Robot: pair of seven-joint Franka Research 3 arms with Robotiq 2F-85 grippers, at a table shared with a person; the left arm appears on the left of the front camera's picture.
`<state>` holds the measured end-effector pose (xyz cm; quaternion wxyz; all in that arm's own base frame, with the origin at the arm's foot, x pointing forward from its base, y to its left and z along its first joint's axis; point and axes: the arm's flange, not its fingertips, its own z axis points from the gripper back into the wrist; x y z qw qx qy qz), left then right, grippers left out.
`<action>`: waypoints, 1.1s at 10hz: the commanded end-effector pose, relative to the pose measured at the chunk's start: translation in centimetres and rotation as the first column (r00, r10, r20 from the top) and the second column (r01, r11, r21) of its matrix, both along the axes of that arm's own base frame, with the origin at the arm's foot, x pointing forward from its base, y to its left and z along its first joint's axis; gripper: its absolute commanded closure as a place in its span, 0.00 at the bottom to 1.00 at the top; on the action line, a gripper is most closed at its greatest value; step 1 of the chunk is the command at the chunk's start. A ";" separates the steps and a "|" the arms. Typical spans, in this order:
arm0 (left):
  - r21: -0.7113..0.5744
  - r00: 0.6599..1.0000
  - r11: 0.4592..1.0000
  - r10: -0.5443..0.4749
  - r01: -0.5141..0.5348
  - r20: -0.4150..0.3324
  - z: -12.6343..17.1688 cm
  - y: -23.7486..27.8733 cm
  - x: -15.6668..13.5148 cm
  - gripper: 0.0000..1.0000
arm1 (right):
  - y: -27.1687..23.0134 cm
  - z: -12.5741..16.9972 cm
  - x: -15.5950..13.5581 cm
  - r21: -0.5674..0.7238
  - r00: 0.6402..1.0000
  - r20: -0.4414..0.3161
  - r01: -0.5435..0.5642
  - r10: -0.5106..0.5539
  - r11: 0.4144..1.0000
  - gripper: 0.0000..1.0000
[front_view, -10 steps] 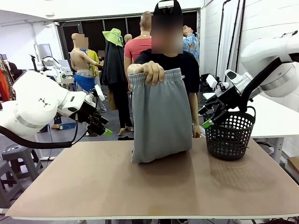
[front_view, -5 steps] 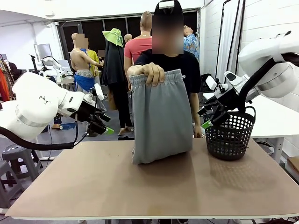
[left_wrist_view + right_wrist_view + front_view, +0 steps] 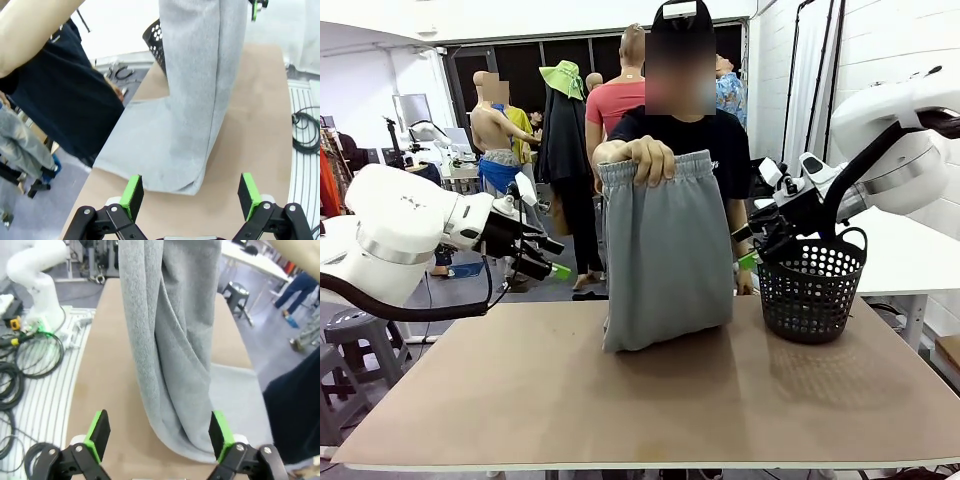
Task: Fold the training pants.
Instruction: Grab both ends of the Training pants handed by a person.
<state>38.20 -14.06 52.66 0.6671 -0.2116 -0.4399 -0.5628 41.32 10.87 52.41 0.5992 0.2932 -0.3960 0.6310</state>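
Left end effector (image 3: 552,258) and right end effector (image 3: 748,248): hovered above the worktop (image 3: 650,400), jaws apart, empty, flanking the training pants (image 3: 665,260). Hung upright, hem on worktop, near the black basket (image 3: 812,290), waistband pinched in a person's hand (image 3: 650,158).

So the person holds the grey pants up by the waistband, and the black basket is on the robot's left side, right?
Not quite: the black basket stands on the robot's right side of the table, as the front view shows. The person's hand does hold the grey pants up by the waistband.
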 end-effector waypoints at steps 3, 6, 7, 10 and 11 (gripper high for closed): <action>-0.098 0.988 0.984 -0.148 0.151 0.037 -2.6 -1.3 2.1 0.00 | -0.3 -0.5 0.4 0.098 0.991 -0.055 -0.119 0.125 0.988 0.00; -0.104 0.978 0.976 -0.182 0.192 0.100 -3.0 -2.1 2.6 0.00 | 0.2 -0.5 0.0 0.184 0.987 0.010 -0.159 0.160 0.970 0.00; -0.120 0.979 0.978 -0.156 0.172 0.131 -2.9 -1.9 3.1 0.00 | 0.5 -0.8 0.3 0.222 0.985 0.048 -0.174 0.168 0.959 0.00; -0.161 0.975 0.968 -0.170 0.193 0.141 -2.7 -2.6 2.7 0.00 | 0.8 -0.9 -0.2 0.257 0.985 0.071 -0.172 0.158 0.951 0.00; -0.179 0.970 0.959 -0.197 0.221 0.140 -2.5 -2.9 2.6 0.00 | 0.9 -0.9 -0.2 0.254 0.985 0.061 -0.169 0.159 0.952 0.00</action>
